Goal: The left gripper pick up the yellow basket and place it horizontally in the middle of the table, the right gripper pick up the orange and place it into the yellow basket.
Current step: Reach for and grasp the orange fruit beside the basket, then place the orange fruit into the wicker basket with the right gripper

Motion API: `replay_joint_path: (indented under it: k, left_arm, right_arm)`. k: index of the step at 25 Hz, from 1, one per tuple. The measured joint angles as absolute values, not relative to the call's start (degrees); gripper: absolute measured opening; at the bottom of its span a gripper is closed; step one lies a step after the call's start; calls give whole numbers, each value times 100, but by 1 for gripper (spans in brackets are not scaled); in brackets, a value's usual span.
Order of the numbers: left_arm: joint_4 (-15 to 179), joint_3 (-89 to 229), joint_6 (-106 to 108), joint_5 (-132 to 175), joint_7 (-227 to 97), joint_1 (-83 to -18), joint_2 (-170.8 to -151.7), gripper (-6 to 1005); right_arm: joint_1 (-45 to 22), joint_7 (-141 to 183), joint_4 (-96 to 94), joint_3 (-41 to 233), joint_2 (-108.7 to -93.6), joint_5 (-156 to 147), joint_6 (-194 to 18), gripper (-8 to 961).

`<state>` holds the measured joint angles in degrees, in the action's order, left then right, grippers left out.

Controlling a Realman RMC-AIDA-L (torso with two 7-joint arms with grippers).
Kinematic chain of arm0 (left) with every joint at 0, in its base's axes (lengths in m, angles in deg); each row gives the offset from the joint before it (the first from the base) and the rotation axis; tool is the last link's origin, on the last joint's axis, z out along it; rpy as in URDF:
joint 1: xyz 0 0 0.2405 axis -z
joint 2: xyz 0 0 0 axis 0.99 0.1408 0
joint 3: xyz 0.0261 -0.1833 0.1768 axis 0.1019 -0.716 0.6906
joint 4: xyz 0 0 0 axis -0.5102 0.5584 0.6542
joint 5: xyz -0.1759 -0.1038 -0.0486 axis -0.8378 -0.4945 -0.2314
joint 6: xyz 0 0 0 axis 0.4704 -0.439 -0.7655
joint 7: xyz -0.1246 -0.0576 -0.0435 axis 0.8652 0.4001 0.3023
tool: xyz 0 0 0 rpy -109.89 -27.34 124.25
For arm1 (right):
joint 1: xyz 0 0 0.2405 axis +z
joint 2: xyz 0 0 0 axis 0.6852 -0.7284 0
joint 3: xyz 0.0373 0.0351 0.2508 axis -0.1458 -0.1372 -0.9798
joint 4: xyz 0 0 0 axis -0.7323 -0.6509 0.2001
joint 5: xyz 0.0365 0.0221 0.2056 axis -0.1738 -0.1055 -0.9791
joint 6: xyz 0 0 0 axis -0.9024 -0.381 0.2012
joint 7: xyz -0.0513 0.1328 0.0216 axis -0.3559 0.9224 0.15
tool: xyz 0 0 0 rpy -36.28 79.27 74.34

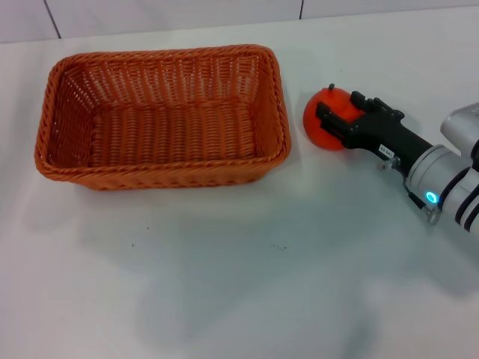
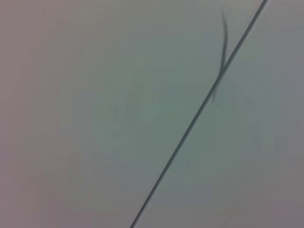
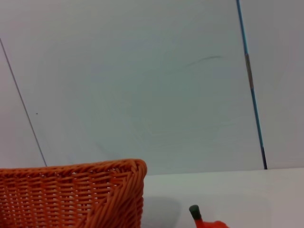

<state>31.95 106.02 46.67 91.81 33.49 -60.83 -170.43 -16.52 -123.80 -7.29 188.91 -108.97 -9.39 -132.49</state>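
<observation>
The basket [image 1: 161, 120], an orange-brown wicker rectangle, lies with its long side across the table [image 1: 239, 284], left of centre; its corner shows in the right wrist view [image 3: 71, 194]. The basket holds nothing. The orange [image 1: 322, 120] sits on the table just right of the basket; its dark stem and top show in the right wrist view [image 3: 202, 218]. My right gripper [image 1: 338, 111] reaches in from the right and is at the orange, covering its right side. My left gripper is out of view.
A white tiled wall [image 3: 142, 71] rises behind the table's far edge. The left wrist view shows only pale surface with a dark seam line [image 2: 199, 111]. White tabletop lies in front of the basket.
</observation>
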Motion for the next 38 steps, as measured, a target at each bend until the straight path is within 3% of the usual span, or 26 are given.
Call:
replay_joint_path:
  k: [5,10,12,38]
  left_arm:
    - [3194,10565,4762,9181,3350,-6087,-17034,847]
    - [3194,10561,4815,9181,3349,-6098,-17031,847]
    - [3194,10561,4838,9181,3350,-6103,-17032,847]
    - [3260,10544,4893,9181,3358,-6192,-17033,846]
  right_arm:
    - [-1676,-12364,-718,18883,-10890,-940,-13284,842]
    - [-1695,-12363,-715,18883,-10885,-940,-13316,609]
    - [-1697,-12363,-715,18880,-10886,-940,-13312,408]
    - [-1592,-12435,-1424,18230,-10812,-850,-14254,227]
